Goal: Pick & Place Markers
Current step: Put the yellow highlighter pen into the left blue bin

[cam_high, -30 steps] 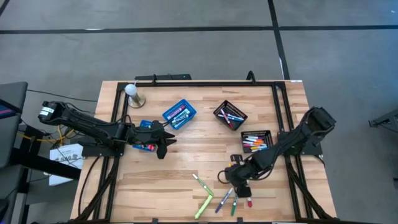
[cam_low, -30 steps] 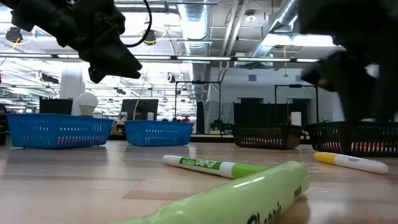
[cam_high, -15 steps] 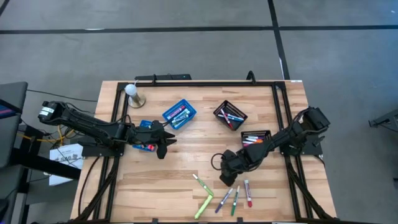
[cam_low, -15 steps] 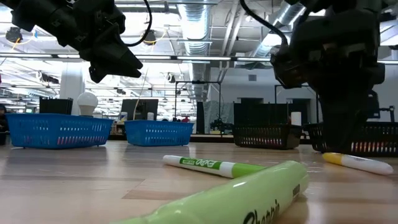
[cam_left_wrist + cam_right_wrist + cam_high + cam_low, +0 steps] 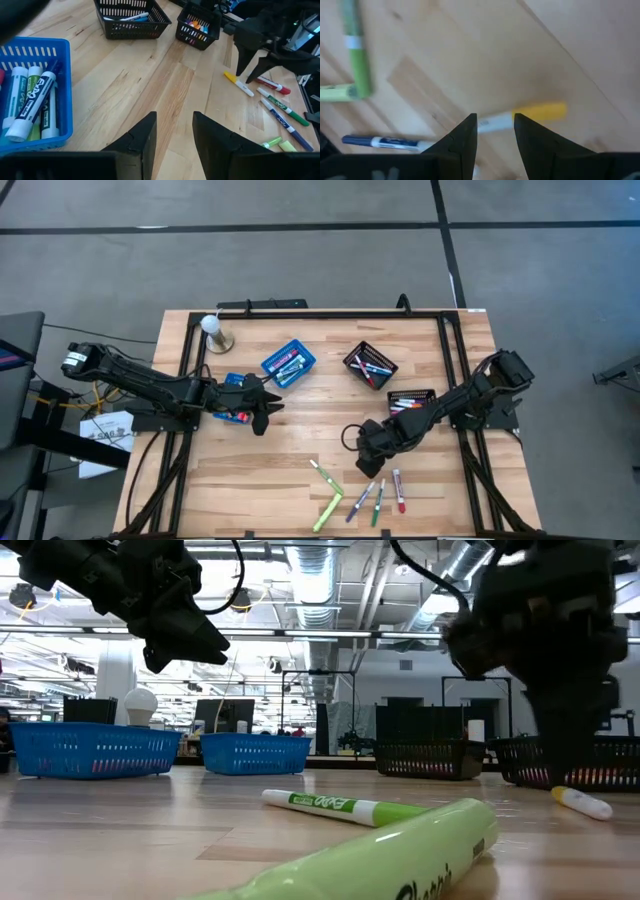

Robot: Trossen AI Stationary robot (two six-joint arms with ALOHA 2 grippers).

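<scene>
since a second ago the right hand (image 5: pixel 366 467) has swung from over the loose markers (image 5: pixel 370 495) toward the counter's (image 5: pixel 290 455) middle; the left hand (image 5: pixel 262 417) hasn't budged.

high view: loose markers lie just in front of the right hand, likely waiting to be sorted into the black mesh baskets (image 5: pixel 412 405) behind it.

low view: a green marker (image 5: pixel 335 806) lies across the foreground, and the right hand hangs beyond it.

left wrist view: left fingers (image 5: pixel 142 140) slightly spread, empty, beside the blue basket (image 5: pixel 35 95).

right wrist view: right fingers (image 5: pixel 465 137) apart, gripping nothing, poised above the yellow-capped marker (image 5: pixel 522 117).
</scene>
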